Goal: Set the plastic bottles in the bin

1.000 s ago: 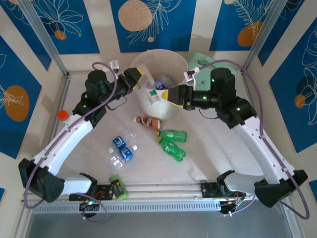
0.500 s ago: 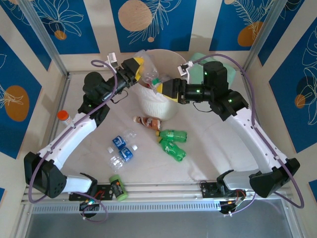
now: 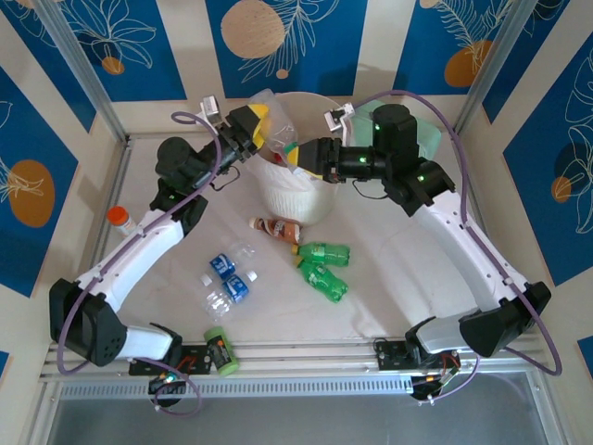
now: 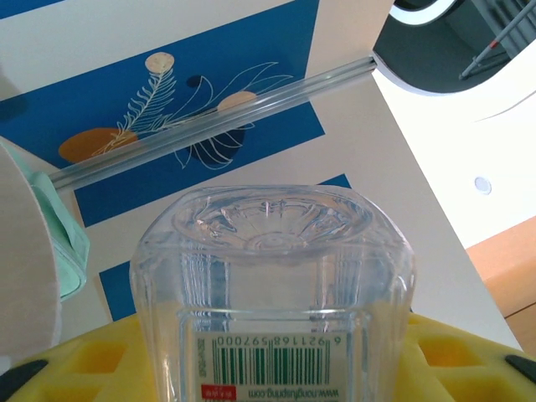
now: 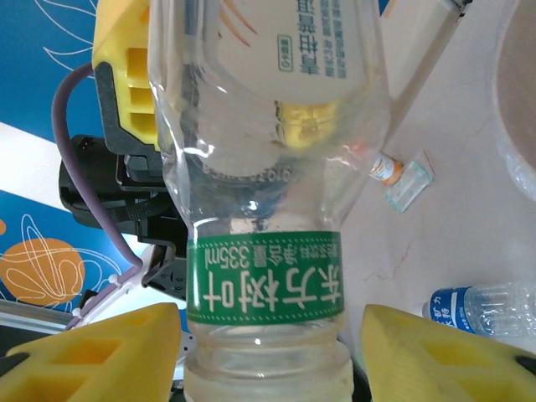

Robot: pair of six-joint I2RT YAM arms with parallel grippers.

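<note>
From the top camera I saw the left gripper [image 3: 262, 127] clenched on a clear bottle [image 3: 273, 109], which stuck out past its fingertips above the rim of the bin [image 3: 310, 209]. The right gripper [image 3: 298, 156] faced it from the opposite side, its tips over the bin's mouth, with the green-banded neck of that same bottle [image 3: 288, 148] at its fingertips. Well behind both grippers, toward the arm bases, a brownish bottle [image 3: 275, 228], green bottles [image 3: 324, 252] and blue-labelled bottles [image 3: 222, 265] lay on the desk [image 3: 398, 269]. On the left wrist camera the clear bottle [image 4: 272, 276] sat base-outward between the left gripper's [image 4: 268, 368] yellow pads, hugged on both sides. On the right wrist camera the same bottle [image 5: 264, 285] had its neck between the right gripper's [image 5: 268, 360] pads with a sliver of gap either side, so I could not tell whether it was grasped or released. Beyond it showed one of the left gripper's fingers [image 5: 124, 79], and off to the right one of the blue-labelled bottles [image 5: 481, 306] lay on the desk.
</note>
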